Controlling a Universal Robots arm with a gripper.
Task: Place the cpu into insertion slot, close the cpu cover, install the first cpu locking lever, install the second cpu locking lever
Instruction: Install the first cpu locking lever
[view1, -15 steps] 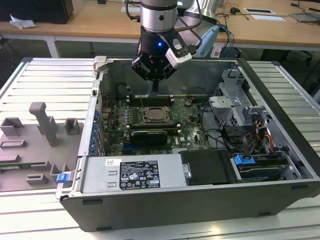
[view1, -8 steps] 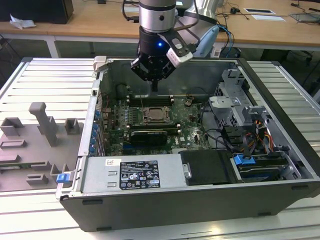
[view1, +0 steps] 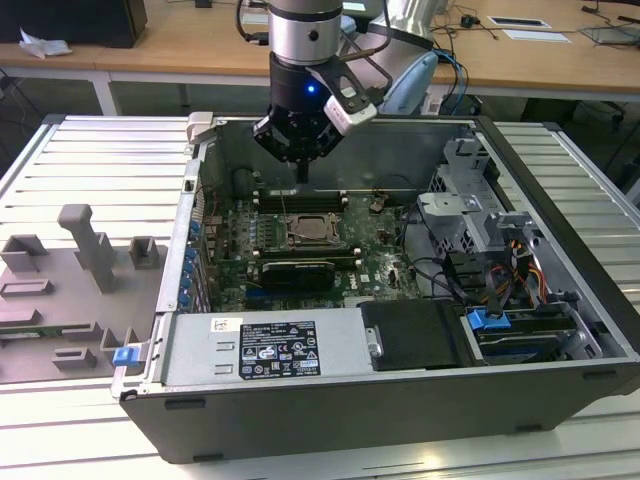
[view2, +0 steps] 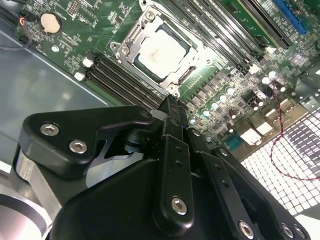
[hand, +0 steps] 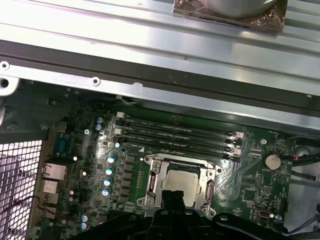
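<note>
Exterior view: an open computer case (view1: 400, 400) lies on the ribbed bench (view1: 80, 160), its green motherboard (view1: 385, 255) facing up, and the arm's gripper (view1: 301, 172) hangs over the board beside the insertion slot (view2: 185, 75). The fingers (view2: 170, 125) are pressed together to 1 narrow tip and grip nothing, the tip standing between the slot and the 4 black memory slots (hand: 175, 135). The cpu cover (view2: 131, 40) appears to lie flat as a silver frame around the cpu (view2: 162, 54), which sits in the slot with its grey top showing through the cut-out. The work therefore seems to have reached the locking levers. Done well, this step would call for the tip to meet the thin lever wire squarely, to press it along its own arc, and to keep clear of the memory slots and the small capacitors (hand: 109, 170) just beside the slot. 1 of the 2 thin levers stands raised at an angle, so at least that one is not latched. The gripper's black body fills the foreground in both wrist views, and the tip's contact point cannot be made out in them.
</note>
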